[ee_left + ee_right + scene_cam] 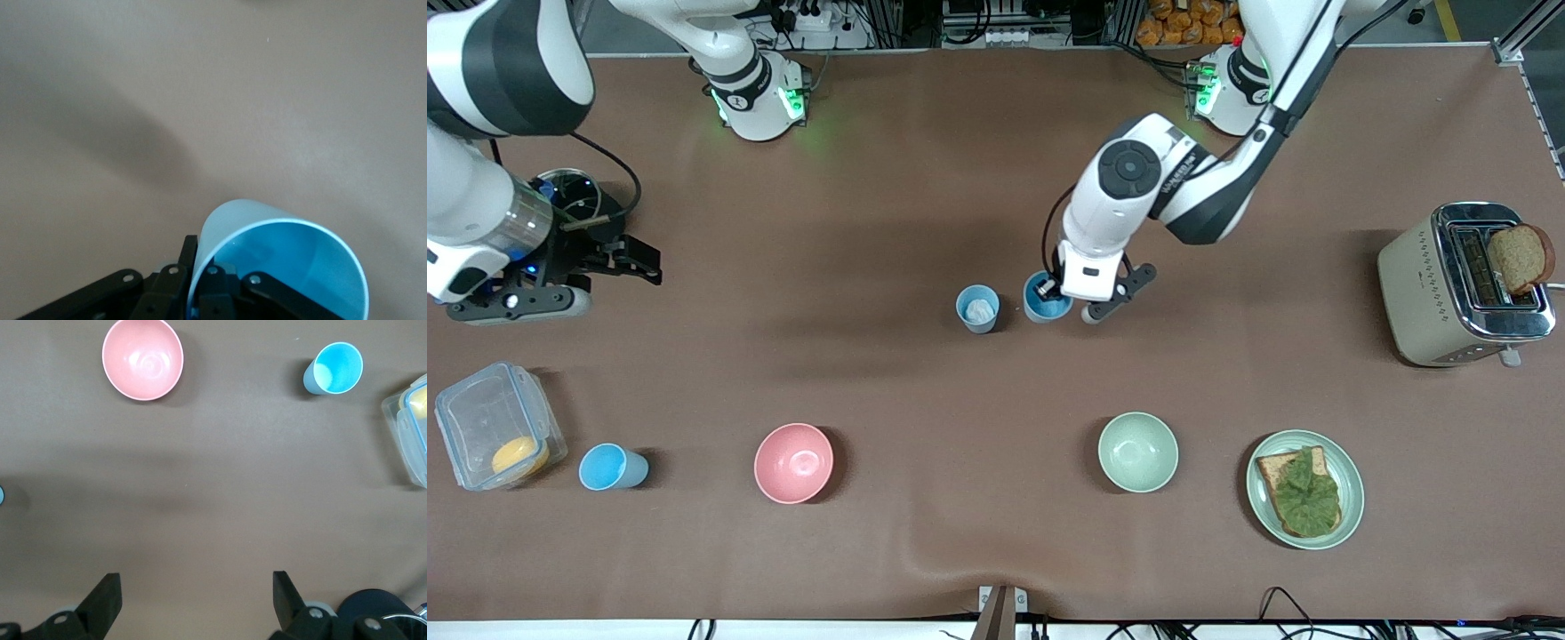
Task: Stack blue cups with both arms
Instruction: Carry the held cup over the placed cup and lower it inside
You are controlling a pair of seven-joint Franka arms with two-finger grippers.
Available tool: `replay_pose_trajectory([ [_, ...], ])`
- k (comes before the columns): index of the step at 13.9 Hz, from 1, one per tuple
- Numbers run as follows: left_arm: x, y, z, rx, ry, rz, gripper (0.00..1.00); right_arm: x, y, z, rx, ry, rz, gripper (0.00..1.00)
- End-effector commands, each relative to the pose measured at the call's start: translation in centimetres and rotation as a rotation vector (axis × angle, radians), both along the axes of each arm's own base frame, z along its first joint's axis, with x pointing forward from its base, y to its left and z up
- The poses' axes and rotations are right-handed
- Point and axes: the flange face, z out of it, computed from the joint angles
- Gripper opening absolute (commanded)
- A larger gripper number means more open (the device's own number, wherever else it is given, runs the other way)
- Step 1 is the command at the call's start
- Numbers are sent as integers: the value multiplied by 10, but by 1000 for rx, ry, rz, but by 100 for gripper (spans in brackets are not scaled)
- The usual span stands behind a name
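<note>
The left gripper pinches the rim of a blue cup mid-table, with the paler cup just beside it at 9 o'clock. A thin rim grip could tilt or slip it. The right gripper waits spread wide; a 3rd cup stands at 7 o'clock.

Front cam: high, across the table, facing the arm bases, looking steeply down; covers the whole brown table.

Left wrist cam: very close, pointing down past the left gripper, frame mostly bare table plus the rim of a blue cup; same cup shows mid-table from the front.

Right wrist cam: higher up, looking down past the right gripper. Shares with front view: pink bowl, second blue cup, clear container.
</note>
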Motion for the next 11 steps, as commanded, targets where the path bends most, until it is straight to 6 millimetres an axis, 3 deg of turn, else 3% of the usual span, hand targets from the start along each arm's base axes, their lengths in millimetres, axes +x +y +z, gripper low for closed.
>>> replay_pose_trajectory([
  [1, -12, -22, 5, -1, 15, 59, 0, 4, 1, 12, -7, -18, -19, 100],
  [3, -27, -40, 4, -3, 27, 86, 0, 8, 1, 23, -23, -56, -13, 100],
  [5, -31, -54, 4, -12, 33, 123, 0, 19, -10, 21, -23, -90, -17, 100],
  [7, -27, -63, 2, -20, 37, 151, 0, 13, -14, 35, -17, -108, -38, 100],
  [9, -31, -78, -8, -21, 52, 166, 0, 10, -15, 34, -18, -88, -57, 100],
  [11, -12, -80, -10, -25, 30, 207, 0, 6, -12, 38, -18, -84, -59, 100],
])
